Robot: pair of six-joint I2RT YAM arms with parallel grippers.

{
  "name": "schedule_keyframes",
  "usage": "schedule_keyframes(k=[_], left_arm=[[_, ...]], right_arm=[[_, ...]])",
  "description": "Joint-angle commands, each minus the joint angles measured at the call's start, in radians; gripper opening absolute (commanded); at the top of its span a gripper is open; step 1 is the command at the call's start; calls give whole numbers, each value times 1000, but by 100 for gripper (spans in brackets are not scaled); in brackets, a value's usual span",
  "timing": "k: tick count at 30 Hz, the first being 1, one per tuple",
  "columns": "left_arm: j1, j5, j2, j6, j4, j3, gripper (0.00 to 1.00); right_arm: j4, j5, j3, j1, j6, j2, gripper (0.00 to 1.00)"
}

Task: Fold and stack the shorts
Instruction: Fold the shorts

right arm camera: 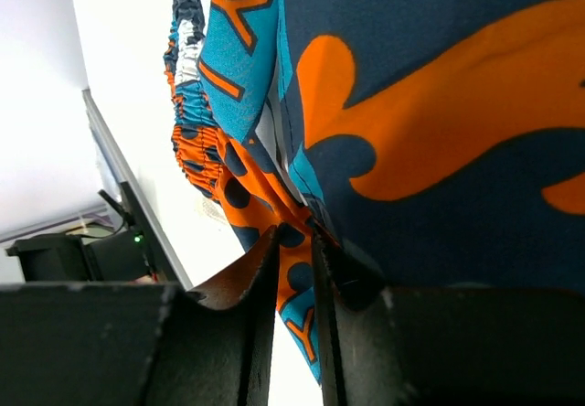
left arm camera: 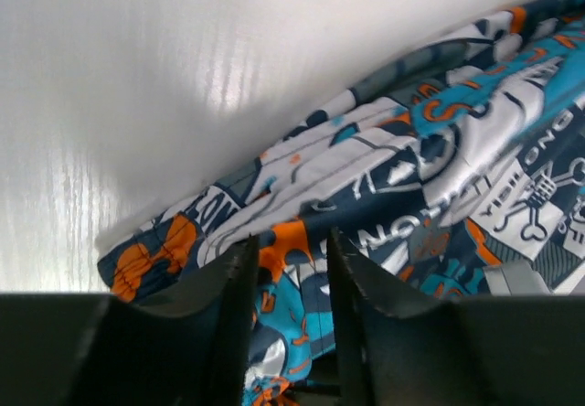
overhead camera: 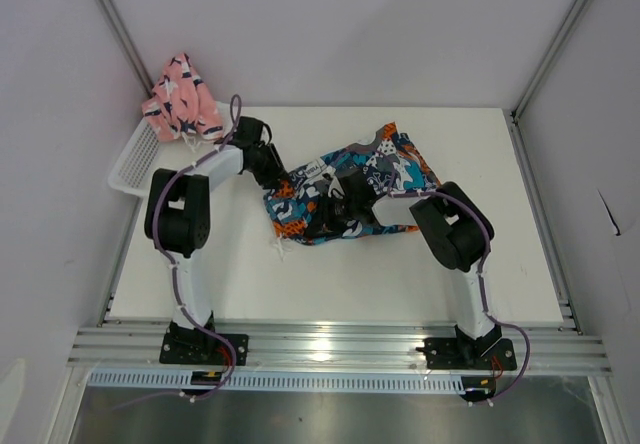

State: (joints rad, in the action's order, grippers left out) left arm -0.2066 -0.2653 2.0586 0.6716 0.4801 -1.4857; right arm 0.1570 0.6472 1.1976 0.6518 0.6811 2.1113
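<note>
Far left, the pink shorts (overhead camera: 182,99) sit heaped on the white mesh basket (overhead camera: 135,159) at the surface's (overhead camera: 300,284) corner. The left tool (left arm camera: 291,241) is at the left edge of the printed shorts (overhead camera: 385,169). Its fingers stand a little apart with cloth between them, and I cannot tell if they grip. The printed pair lies crumpled mid-surface. The right tool (right arm camera: 294,241) is pinched tight on a fold of it.

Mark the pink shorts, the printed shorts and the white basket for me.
pink shorts (overhead camera: 180,99): top view, middle of the bundle.
printed shorts (overhead camera: 398,169): top view, far right part of the fabric.
white basket (overhead camera: 137,159): top view, bare mesh floor.
</note>
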Motion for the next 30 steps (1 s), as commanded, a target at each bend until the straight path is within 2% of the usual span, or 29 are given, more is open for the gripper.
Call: schedule_keyframes(k=[1,3,4,5,10,11,14,19,20,21,23,27,30], left_arm=[[-1,6,-136,-23,-12,25,41],[-1,5,-176,-27,-9,39,53],[-2,8,-225,-33,-11,71,64],[-2,14,-250,-32,-9,85,68],[-4,31,-411,3,-58,261,70],[-4,26,-472,11,-110,359,70],[-7,28,-582,45,-198,497,70],[-19,75,-635,31,-268,665,70],[-20,75,-647,26,-291,686,73],[-20,80,-679,23,-316,708,80],[-20,92,-721,26,-394,788,99],[-20,126,-756,10,-413,812,99],[-20,65,-695,-12,-393,771,99]], right_arm=[[-60,-58,-6,17,-51,-54,24],[-45,-69,-9,20,-48,-63,26],[-39,-75,-10,22,-48,-69,26],[-34,-87,-10,25,-49,-74,27],[-10,-110,-13,25,-51,-88,27],[-4,-112,-12,25,-49,-91,27],[7,-113,-12,25,-49,-99,27],[-8,-113,14,25,-66,-117,30],[-22,-115,22,25,-71,-120,31],[-28,-115,29,25,-78,-120,32],[-59,-129,62,23,-90,-119,33],[-80,-147,103,13,-109,-109,33],[-62,-139,125,-10,-98,-96,33]])
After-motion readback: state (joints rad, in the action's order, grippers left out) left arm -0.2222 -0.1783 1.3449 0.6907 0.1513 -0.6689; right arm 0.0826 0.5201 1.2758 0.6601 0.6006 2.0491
